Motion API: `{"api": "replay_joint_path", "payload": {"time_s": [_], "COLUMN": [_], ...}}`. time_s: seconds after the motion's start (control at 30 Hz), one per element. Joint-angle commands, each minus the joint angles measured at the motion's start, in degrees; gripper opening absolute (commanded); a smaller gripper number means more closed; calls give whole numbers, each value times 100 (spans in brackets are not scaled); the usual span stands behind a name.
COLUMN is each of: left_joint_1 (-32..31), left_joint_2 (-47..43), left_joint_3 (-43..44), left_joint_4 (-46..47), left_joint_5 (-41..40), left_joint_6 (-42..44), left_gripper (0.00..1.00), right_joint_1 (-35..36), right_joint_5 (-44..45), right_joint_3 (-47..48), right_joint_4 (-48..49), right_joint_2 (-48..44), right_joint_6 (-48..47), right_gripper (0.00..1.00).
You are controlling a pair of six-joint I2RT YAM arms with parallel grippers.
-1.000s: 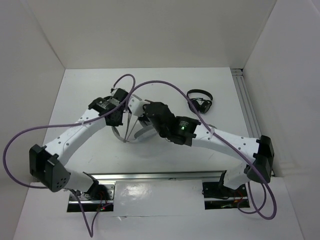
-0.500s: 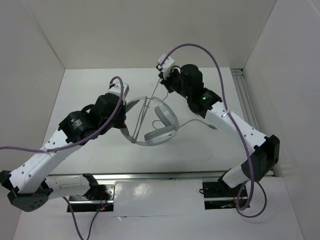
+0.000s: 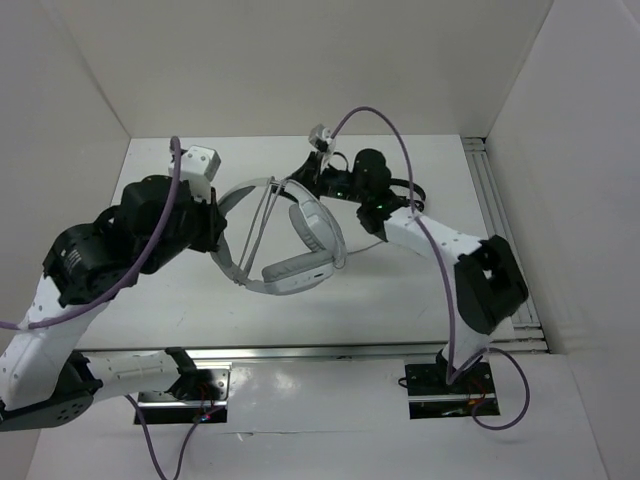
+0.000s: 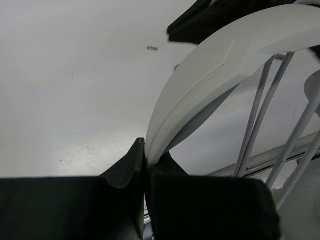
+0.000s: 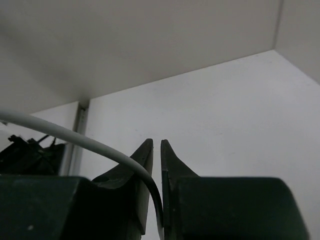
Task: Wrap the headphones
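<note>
The light grey headphones [image 3: 298, 272] hang in the air over the middle of the table, held between both arms. My left gripper [image 3: 216, 236] is shut on the wide headband [image 4: 225, 55]; the band runs up from between the jaws [image 4: 146, 159]. The thin grey cable [image 3: 262, 225] crosses the headband's arch in several strands [image 4: 260, 115]. My right gripper [image 3: 302, 182] is at the top of the headphones, slightly open around the cable [image 5: 75, 137], which curves in from the left and passes down between its jaws [image 5: 156, 150].
Small black headphones [image 3: 404, 188] lie at the back right, mostly hidden behind my right arm. A metal rail [image 3: 500, 220] runs along the right wall. Another rail [image 3: 320, 353] crosses in front of the arm bases.
My left arm has pulled back and to the left, carrying the headband with it. My right gripper has moved left and nearer with the cable, now at the top of the headphones.
</note>
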Motion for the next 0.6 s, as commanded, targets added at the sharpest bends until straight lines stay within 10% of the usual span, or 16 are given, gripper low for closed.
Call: {"api": "replay_joint_path", "payload": {"time_s": [0.0, 0.17, 0.57], "left_joint_1": [-50, -50, 854], "left_joint_2": [-114, 27, 1871], "left_joint_3": [744, 799, 3029], "left_joint_4": [610, 908, 566], "left_joint_5": [285, -513, -1484], "left_joint_6": [-199, -778, -1097], "left_gripper": [0, 0, 0], "right_joint_1": [189, 435, 1043], "right_joint_5": [-294, -294, -347], "right_joint_3": [16, 131, -1334], "right_joint_4": [1950, 3470, 5220], "right_joint_2": [839, 1588, 2503], "right_joint_6": [1375, 2569, 3204], "right_gripper": [20, 36, 32]}}
